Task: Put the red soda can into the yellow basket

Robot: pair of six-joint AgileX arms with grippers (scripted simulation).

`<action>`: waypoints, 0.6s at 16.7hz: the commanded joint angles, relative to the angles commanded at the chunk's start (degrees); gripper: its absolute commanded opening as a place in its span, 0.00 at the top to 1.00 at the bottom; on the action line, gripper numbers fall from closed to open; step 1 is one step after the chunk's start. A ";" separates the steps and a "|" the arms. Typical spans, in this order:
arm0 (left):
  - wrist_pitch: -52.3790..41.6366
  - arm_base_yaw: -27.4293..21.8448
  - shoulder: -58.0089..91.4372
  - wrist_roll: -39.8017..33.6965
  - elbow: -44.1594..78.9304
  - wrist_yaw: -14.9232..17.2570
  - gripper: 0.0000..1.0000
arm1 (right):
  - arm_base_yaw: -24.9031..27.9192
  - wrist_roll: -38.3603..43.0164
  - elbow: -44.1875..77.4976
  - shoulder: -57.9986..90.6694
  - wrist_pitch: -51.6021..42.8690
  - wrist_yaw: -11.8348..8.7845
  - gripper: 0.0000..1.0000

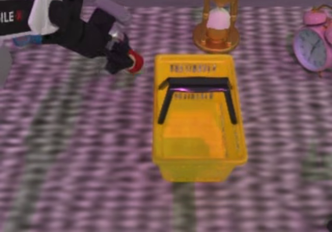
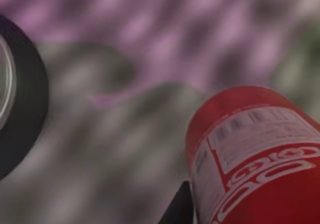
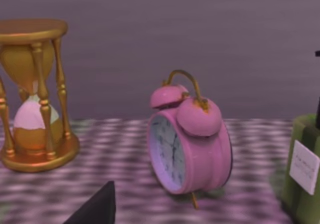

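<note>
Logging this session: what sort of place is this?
Likely a simulated tabletop test scene: a patterned purple cloth carrying unrelated props, a yellow basket, a gold hourglass and a pink alarm clock.

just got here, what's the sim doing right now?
The left arm is at work: its claw is at the red soda can, left of the yellow basket near the table's far side. The can is outside the basket, which looks empty. Behind stand a golden hourglass and a pink alarm clock. The right arm is out of the top view.
</note>
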 joint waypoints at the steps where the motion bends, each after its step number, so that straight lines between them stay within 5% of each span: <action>1: 5.54 -0.44 -0.19 -1.83 -1.09 3.79 1.00 | 0.00 0.00 0.00 0.00 0.00 0.00 0.00; 10: 53.57 -4.17 -4.72 -18.26 -12.50 36.38 1.00 | 0.00 0.00 0.00 0.00 0.00 0.00 0.00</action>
